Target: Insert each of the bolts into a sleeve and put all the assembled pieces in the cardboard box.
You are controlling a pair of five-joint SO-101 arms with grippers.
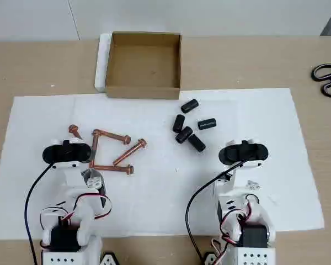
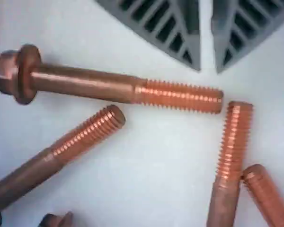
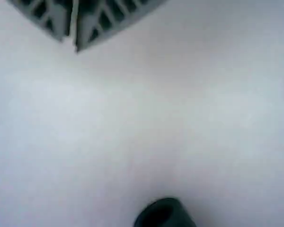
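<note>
Left gripper (image 2: pixel 209 68) hangs with its jaws nearly closed on nothing, tips right beside the threaded end of one copper bolt, and the right gripper (image 3: pixel 71 43) is pressed together and empty too, over the white paper (image 1: pixel 154 193). We count five bolts (image 1: pixel 111 136) loose on the paper by the left arm (none in a sleeve) and five black sleeves (image 1: pixel 183 134) scattered ahead of the right arm, apart from the bolts. Beyond both piles sits the cardboard box (image 1: pixel 145 91) at the paper's far edge, white foam block (image 1: pixel 101 61) against its left wall, scissors (image 1: pixel 327 79) on the table (image 1: pixel 33 66) far right.
</note>
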